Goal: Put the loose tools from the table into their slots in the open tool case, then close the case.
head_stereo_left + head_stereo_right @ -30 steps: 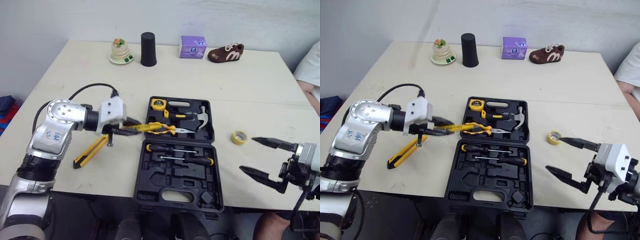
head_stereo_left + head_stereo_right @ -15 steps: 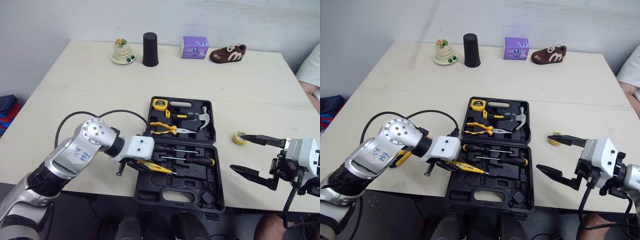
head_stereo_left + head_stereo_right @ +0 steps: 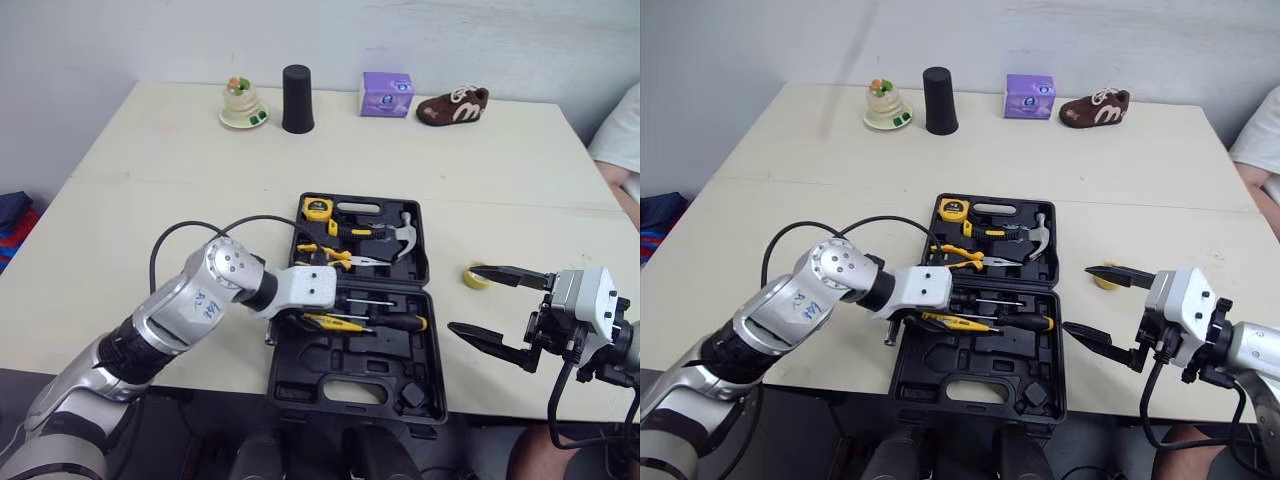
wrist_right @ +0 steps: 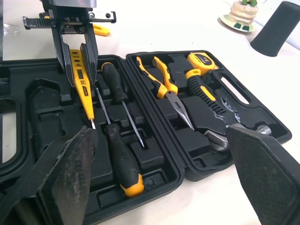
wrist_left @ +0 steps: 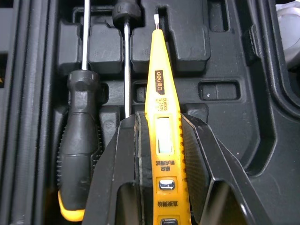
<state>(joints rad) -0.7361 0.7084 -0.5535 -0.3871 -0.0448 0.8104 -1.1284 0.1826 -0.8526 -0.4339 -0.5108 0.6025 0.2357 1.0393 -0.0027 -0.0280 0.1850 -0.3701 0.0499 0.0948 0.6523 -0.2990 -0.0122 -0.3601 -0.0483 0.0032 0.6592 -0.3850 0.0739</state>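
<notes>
Tester (image 5: 161, 89) in left hand (image 5: 161, 125) (over case (image 5: 225, 89))

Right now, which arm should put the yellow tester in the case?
Left. The left gripper holds the yellow tester over the case, beside the screwdrivers. The right gripper hangs open by the tape roll.

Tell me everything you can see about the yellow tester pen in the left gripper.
The tester pen is a slim yellow plastic-looking stick with a small metal blade tip, black print along its body, a pale window and a metal button near the back. The left gripper clamps its rear half between its black jaws. It points over the near half of the open tool case, running alongside the two black-handled screwdrivers seated there. Whether its tip touches the tray cannot be told.
</notes>
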